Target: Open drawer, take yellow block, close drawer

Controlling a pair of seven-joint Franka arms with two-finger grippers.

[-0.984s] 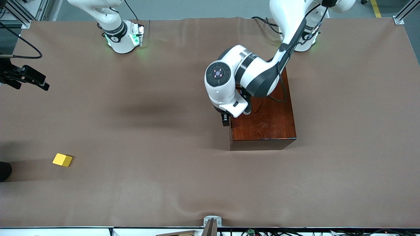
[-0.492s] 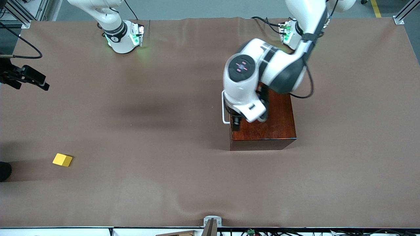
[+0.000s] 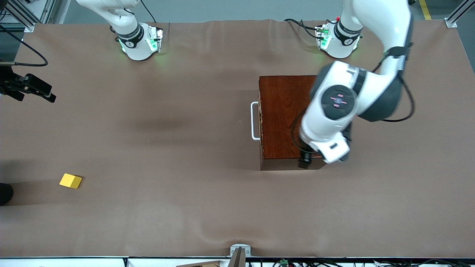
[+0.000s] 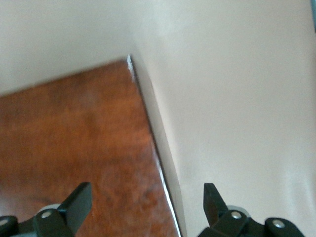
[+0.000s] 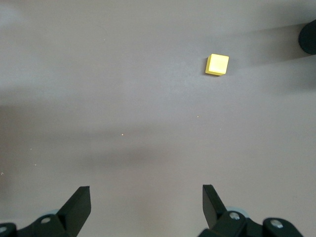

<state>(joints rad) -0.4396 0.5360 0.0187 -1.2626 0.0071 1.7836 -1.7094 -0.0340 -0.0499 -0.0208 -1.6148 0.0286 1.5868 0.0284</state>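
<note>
On brown cloth, glossy wooden box (image 3: 287, 118), slanted yellow block (image 3: 71, 181).

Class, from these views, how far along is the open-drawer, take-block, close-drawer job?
Done: the yellow block lies on the table, the drawer looks shut. In hand: nothing; the left gripper hangs open over the wooden box, the right gripper waits open. Left: seemingly nothing.

Box (image 3: 284, 111) showing glossy dark reddish-brown w/ wood grain; handle (image 3: 254, 121) showing white; block (image 3: 70, 181) glowing bright yellow; cloth (image 3: 167, 148) lying plain matte brown; arms (image 3: 336, 111) showing white & dark grey.
</note>
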